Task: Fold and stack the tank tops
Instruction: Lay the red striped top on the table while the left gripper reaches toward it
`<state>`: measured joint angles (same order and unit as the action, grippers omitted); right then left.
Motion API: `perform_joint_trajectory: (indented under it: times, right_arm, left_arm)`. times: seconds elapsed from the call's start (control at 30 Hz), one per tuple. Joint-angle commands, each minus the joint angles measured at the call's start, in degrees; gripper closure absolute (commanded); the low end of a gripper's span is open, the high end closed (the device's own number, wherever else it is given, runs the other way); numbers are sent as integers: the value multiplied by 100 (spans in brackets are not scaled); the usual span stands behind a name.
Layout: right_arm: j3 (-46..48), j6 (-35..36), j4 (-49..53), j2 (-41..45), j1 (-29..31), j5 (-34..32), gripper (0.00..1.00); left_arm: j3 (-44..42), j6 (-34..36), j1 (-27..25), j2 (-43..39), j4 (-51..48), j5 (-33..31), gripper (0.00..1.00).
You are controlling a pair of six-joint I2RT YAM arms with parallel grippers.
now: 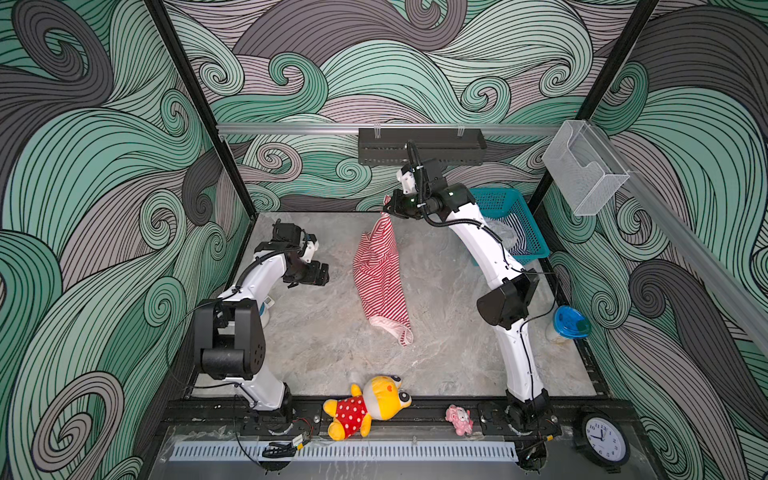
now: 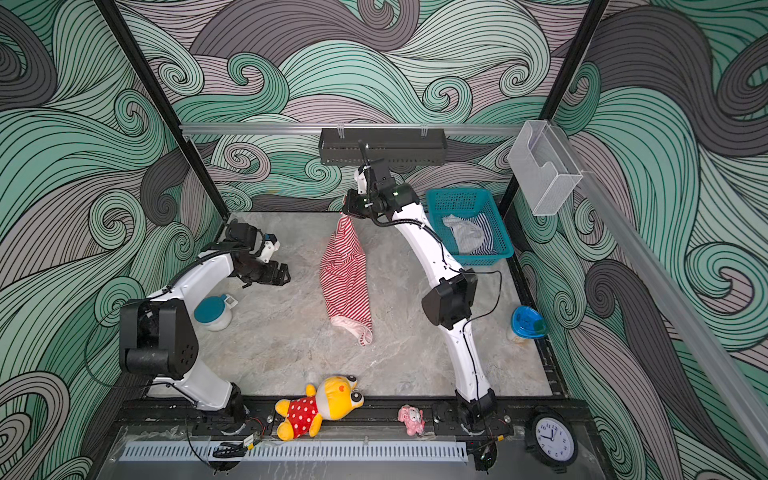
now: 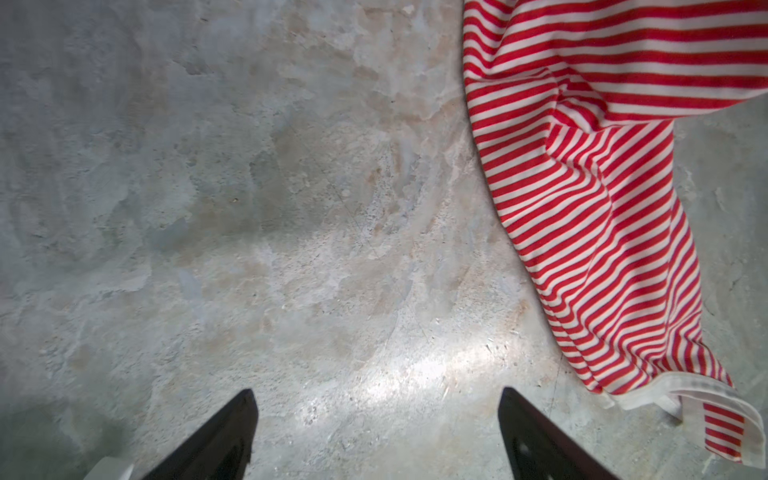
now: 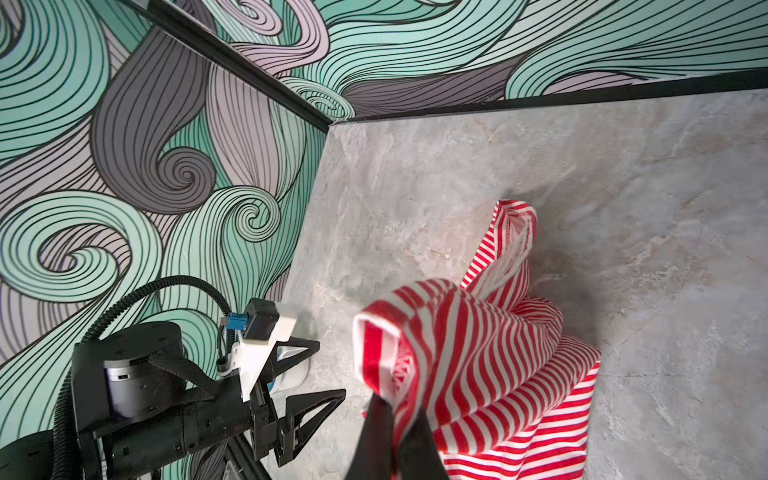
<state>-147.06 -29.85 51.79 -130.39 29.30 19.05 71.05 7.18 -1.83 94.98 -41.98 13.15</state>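
The right gripper (image 1: 388,210) is reaching toward the far middle of the table (image 1: 324,340) and pinching the red top (image 1: 380,282) by its upper end, jaws closed on the cloth. In the right wrist view, the gripper (image 4: 397,413) is biting into a bunched fold beside a white-trimmed edge. It is hard to say which part of the garment that edge belongs to.

The red top (image 2: 345,282) is hanging from that grip at the far end. Its lower part is lying on the table and trailing toward the front edge. A white-trimmed loop is resting at its near end, curled over itself. The cloth is crumpled and twisted along its length, not spread flat.

The left gripper (image 1: 322,274) is hovering over bare table to the left of the red top, near it but not touching. Its jaws are standing wide apart and holding nothing. In the left wrist view, both black fingers (image 3: 232,432) are showing with bare table between them, and the red top (image 3: 582,187) is lying off to one side.

The navy top (image 2: 484,237) is lying crumpled inside the basket (image 2: 461,195) in the far right corner, well apart from the red one. In a top view, the right arm is hiding part of the basket (image 1: 494,199).
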Motion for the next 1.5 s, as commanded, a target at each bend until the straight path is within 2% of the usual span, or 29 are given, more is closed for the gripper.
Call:
perform_joint_trajectory:
  times: [0.0,0.1,0.23,0.47,0.57,0.7,0.83,1.0,1.17,1.33,1.47]
  right_arm:
    - [156,188,525,290,-8,-865,100]
    - [753,284,595,594,-99,-1312,100]
    - [1443,372,586,879,-307,-1663,100]
    - [2172,354,578,1186,-720,-1695,100]
    - [2380,377,510,1345,-724,-1701,100]
    - [2714,402,461,1568,-724,-1703,99]
    - [3301,410,302,1909,-724,-1719,94]
    - [3950,465,230,2341,-719,-1800,94]
    - [4476,514,225,2677,-653,-1549,94]
    - [4756,542,316,2739,-343,-1142,93]
    - [5055,359,283,2687,40,-899,93]
  left_arm:
    - [370,178,-147,199,-351,414,6]
    - [586,401,-501,395,-637,657,6]
    - [507,825,-1309,397,-742,713,6]
    - [534,1250,-2681,715,-872,636,8]
    - [805,1160,-2951,1179,-1030,608,10]
    - [1254,1009,-2964,1763,-1291,475,15]
    - [1327,882,-2964,1968,-1256,73,15]
    - [1507,744,-2848,2404,-1409,-1519,15]
    - [1830,827,-2303,2701,-1350,-2375,15]
    - [3438,954,-1805,3612,-1783,-2944,15]
    - [5590,1043,-1538,4719,-2284,-3146,15]
